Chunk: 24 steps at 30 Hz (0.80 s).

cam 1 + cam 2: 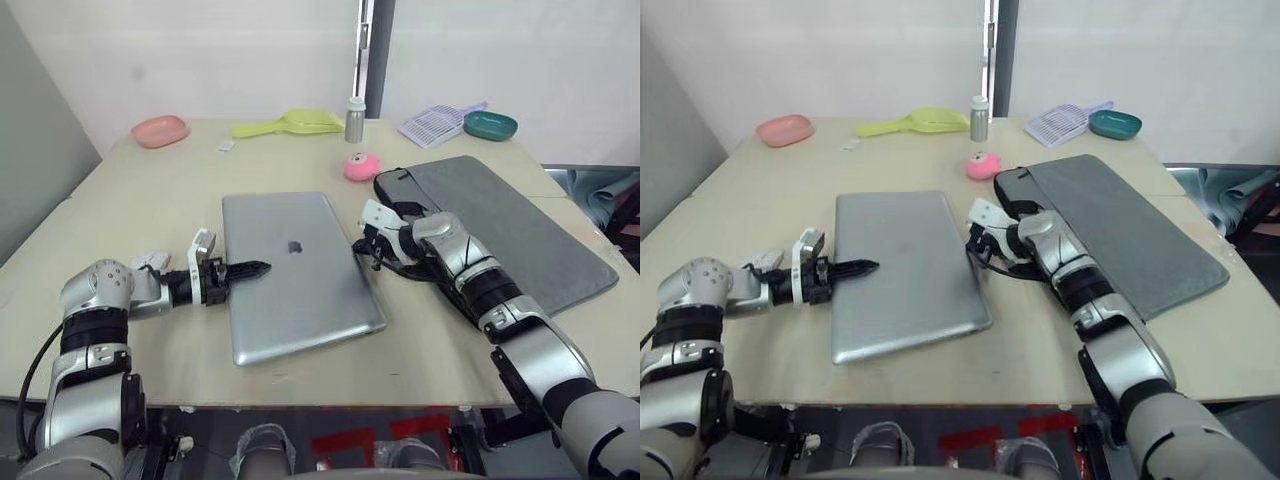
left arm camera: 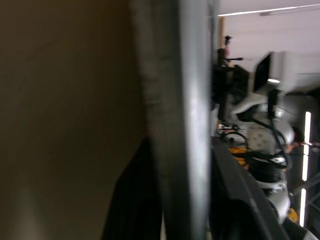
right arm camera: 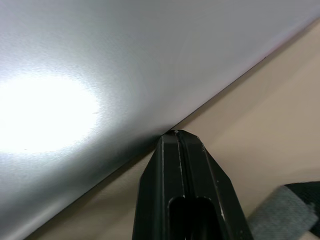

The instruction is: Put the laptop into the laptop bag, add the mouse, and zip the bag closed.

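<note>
Overhead, the laptop (image 1: 298,272) lies flat mid-table, with the bag (image 1: 510,225) just to its right and a white mouse (image 1: 150,260) showing behind the left wrist. The left gripper (image 1: 255,268) reaches in from the left, one finger lying over the lid; the right gripper (image 1: 362,243) sits at the laptop's right edge.

Up close, the left wrist view has the laptop's (image 2: 182,115) edge sandwiched between the two black fingers (image 2: 132,200), so that hand is closing on it.

From the right wrist, the fingers (image 3: 184,185) are pressed together, tip touching the laptop (image 3: 100,75) edge where it meets the table (image 3: 280,115).

My read: the right tip should wedge under that edge, lifting evenly with the left, before sliding toward the bag mouth.
</note>
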Each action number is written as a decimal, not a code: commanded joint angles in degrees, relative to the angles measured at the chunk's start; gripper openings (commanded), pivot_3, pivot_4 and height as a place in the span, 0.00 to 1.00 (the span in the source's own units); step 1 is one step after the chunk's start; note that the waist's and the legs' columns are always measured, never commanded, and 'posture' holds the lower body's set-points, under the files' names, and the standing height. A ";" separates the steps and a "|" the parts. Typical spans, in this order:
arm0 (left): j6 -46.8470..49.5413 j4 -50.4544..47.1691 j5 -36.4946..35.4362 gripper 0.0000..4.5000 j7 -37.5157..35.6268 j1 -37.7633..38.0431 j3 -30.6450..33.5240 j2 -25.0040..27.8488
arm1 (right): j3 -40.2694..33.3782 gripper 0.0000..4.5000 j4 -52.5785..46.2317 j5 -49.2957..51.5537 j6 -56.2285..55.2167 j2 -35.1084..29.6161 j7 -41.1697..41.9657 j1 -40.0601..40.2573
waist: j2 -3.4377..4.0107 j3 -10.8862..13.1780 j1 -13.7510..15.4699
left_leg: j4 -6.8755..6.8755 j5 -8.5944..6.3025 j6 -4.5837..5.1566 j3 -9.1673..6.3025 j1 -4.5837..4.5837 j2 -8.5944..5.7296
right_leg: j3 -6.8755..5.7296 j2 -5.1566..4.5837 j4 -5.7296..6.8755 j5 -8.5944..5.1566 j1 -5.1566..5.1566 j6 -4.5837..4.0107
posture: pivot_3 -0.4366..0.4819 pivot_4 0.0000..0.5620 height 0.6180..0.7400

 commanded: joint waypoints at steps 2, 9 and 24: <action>-1.41 0.57 0.83 0.07 -2.13 -2.84 -3.23 3.52 | -3.01 0.00 2.07 1.11 -2.56 -3.27 0.99 -3.23 | -0.01 0.02 -0.32 | -0.03 0.00 -0.01 0.00 -0.02 0.00 | -0.01 0.01 -0.03 0.00 -0.02 0.00 | 0.48 0.27 1.00; -3.28 2.98 1.27 0.07 -6.97 -5.49 -7.34 6.10 | -5.62 0.00 1.11 3.17 -2.34 -7.16 3.53 -4.30 | -0.02 0.04 -0.70 | -0.08 0.52 0.13 -0.25 -0.84 0.11 | -0.35 0.16 -0.02 0.00 -0.66 0.01 | 0.48 0.27 1.00; 2.82 -11.81 -16.45 0.07 -5.84 1.79 -2.75 16.73 | -33.31 0.00 -48.14 27.67 28.30 -30.06 8.42 27.34 | -0.07 0.12 0.79 | -0.08 0.43 -0.01 -0.34 -0.86 0.28 | -0.48 0.24 -0.12 -0.03 -0.63 -0.03 | 0.48 0.27 1.00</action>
